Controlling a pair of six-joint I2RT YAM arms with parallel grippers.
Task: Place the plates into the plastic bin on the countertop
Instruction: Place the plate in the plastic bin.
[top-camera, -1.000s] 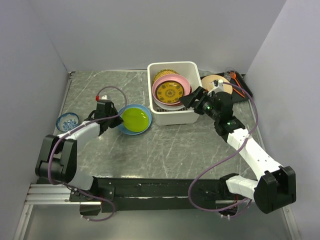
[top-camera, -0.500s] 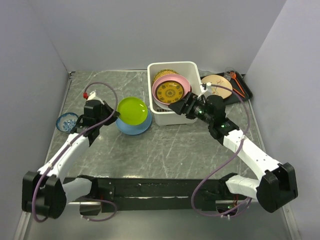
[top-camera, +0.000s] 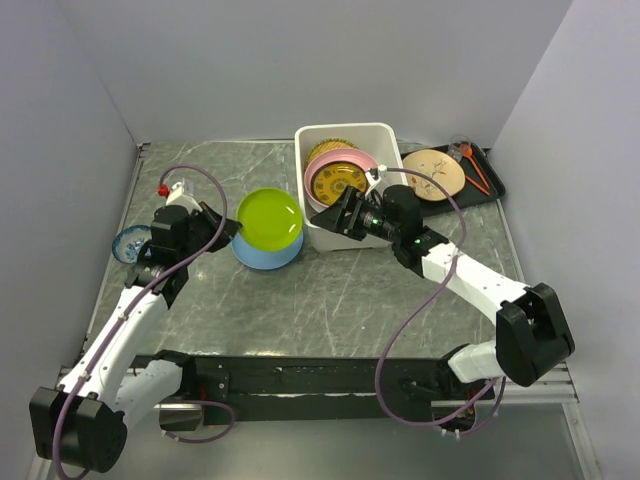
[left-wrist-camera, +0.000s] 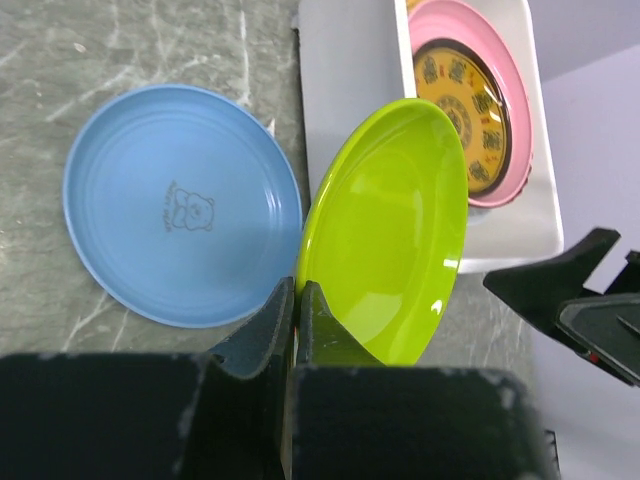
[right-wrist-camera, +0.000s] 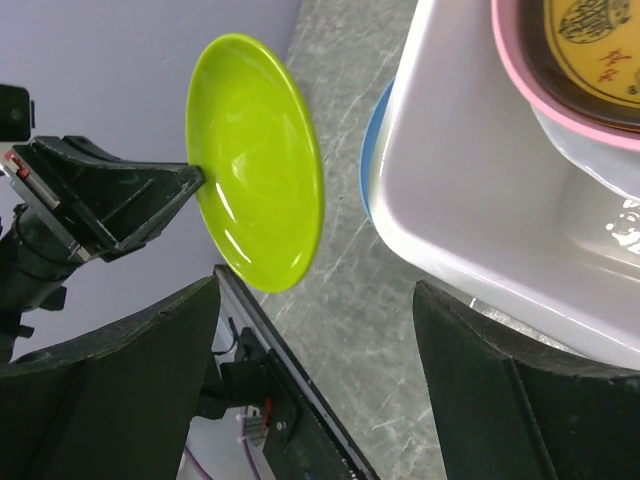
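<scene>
My left gripper is shut on the rim of a lime-green plate and holds it tilted above a blue plate that lies flat on the countertop. The left wrist view shows the green plate pinched in the jaws and the blue plate below. The white plastic bin holds a pink plate with a dark and yellow plate in it. My right gripper is open and empty at the bin's front left corner, facing the green plate.
A small blue patterned bowl sits at the far left. A flat black tray at the back right carries a cream plate and an orange utensil. Purple walls close in on three sides.
My left gripper has lifted the green plate off the blue plate and tilted it toward the bin. My right gripper has swung left from the bin's right side to its front left corner.
</scene>
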